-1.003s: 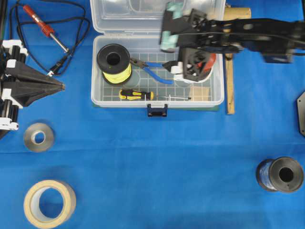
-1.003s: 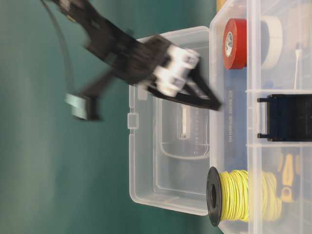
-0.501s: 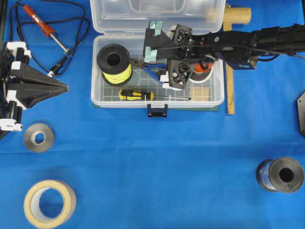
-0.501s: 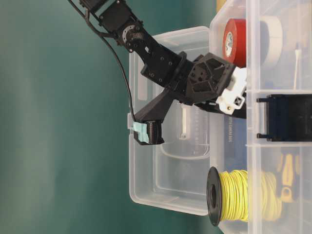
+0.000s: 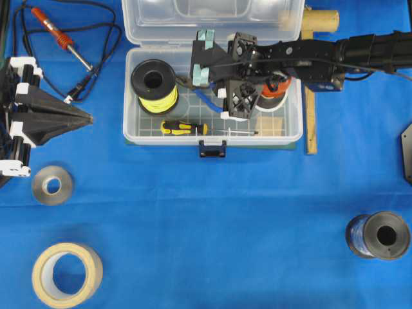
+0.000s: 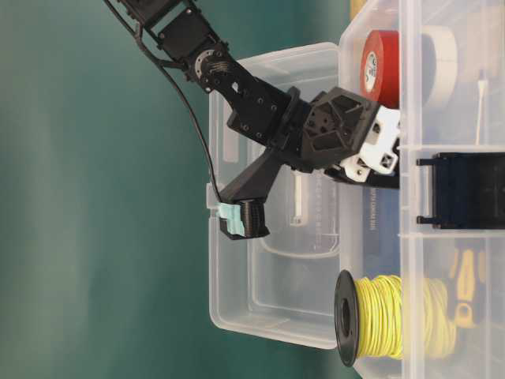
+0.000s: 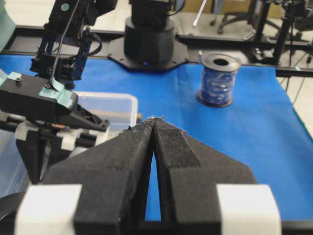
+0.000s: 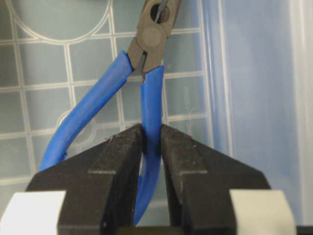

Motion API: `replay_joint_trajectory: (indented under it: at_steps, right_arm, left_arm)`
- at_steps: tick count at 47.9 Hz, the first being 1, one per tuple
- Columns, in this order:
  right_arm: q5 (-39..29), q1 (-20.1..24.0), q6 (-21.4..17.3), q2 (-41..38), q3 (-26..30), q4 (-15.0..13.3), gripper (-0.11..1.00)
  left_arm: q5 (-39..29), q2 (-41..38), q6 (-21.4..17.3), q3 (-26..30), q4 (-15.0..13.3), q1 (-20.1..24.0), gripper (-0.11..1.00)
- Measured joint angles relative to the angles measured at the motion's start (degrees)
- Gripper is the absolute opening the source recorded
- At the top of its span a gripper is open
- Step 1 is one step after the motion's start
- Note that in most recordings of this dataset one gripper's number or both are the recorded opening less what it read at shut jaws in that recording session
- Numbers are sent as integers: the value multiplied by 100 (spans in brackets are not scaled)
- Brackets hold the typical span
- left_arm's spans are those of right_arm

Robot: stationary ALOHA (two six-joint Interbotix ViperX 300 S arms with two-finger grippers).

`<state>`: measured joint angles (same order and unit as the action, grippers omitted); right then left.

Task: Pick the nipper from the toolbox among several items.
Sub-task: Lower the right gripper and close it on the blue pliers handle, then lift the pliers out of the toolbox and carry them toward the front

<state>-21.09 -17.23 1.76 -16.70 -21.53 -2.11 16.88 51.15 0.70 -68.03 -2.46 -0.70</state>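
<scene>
The nipper (image 8: 146,83) lies on the gridded floor of the clear toolbox (image 5: 161,138), dark jaws pointing toward the yellow wire spool (image 5: 154,85). My right gripper (image 8: 151,129) is shut on one of its blue handles; the other handle curves away free. In the overhead view the right gripper (image 5: 222,104) reaches into the box middle, over the nipper's (image 5: 206,100) handles. A black-and-yellow screwdriver (image 5: 187,128), a wooden block (image 5: 270,124) and a partly hidden red tape roll (image 5: 275,87) share the box. My left gripper (image 5: 84,119) is shut and empty, left of the box.
A red-handled soldering iron (image 5: 55,31) with its cord lies at the back left. A grey roll (image 5: 53,185) and a beige tape roll (image 5: 67,273) sit front left, a dark spool (image 5: 378,235) front right. A wooden stick (image 5: 311,96) lies beside the box's right wall.
My right arm moved down into the toolbox onto the nipper's handles. In the last half second it barely shifted. The left arm has not moved.
</scene>
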Motion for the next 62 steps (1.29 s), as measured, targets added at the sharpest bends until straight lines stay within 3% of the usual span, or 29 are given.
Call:
replay_joint_trajectory:
  at_steps: [27,38,47,55,62]
  right_arm:
    - [-677,26,-44,2259,-26,-88,13]
    - [-554,949,-220,2804,-422,-79,13]
    - [-246,1969,-773,2839,-650,-79,13]
    - [193,2540,-1195,2417,-817,-79,13]
    - [562,2689,-1529,1811,-888,-79,13]
  left_arm:
    - [0,18,0,0,9,0,0]
    - [0,26,0,0,9,0,0]
    - [0,26,0,-9,0,18,0]
    - [0,26,0,-44,0,35,0]
    - [0,26,0,-97,0,53,0]
